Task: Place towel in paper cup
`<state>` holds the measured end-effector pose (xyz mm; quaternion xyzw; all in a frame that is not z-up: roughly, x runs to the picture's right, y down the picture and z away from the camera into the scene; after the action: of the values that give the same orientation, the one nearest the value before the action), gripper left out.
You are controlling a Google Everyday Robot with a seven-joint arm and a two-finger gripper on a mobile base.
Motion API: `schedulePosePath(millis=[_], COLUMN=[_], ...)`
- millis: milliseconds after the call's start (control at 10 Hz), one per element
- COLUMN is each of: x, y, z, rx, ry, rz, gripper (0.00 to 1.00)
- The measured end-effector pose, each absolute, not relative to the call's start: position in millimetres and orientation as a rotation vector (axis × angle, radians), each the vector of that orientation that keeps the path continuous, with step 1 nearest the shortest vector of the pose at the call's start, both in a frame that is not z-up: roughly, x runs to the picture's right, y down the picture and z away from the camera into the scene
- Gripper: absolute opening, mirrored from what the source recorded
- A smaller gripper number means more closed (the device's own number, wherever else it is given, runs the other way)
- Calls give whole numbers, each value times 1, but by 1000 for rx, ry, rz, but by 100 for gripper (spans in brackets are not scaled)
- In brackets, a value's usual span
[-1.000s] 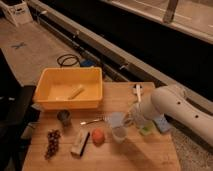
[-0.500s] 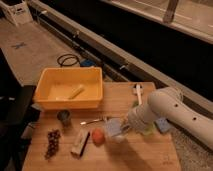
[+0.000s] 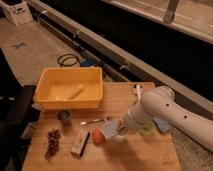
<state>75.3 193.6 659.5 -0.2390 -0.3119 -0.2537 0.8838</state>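
No legible text or labels.

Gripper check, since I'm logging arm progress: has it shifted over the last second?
Yes. The gripper, holding the pale blue towel, moved left across the wooden table, nearer the yellow plastic bin.
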Motion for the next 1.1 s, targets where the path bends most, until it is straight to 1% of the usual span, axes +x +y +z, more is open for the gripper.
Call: schedulePosePath(millis=[100, 200, 300, 400, 500, 900, 1100], x=[76, 76, 78, 78, 82, 108, 115], y=[197, 203, 205, 207, 204, 188, 186], z=[663, 669, 674, 677, 680, 682, 682], rx=[-502, -520, -540, -551, -556, -550, -571], ry=[-647, -630, -597, -567, -533, -464, -453], rz=[-525, -526, -531, -538, -538, -503, -497], gripper=[23, 36, 46, 55, 61, 62, 62])
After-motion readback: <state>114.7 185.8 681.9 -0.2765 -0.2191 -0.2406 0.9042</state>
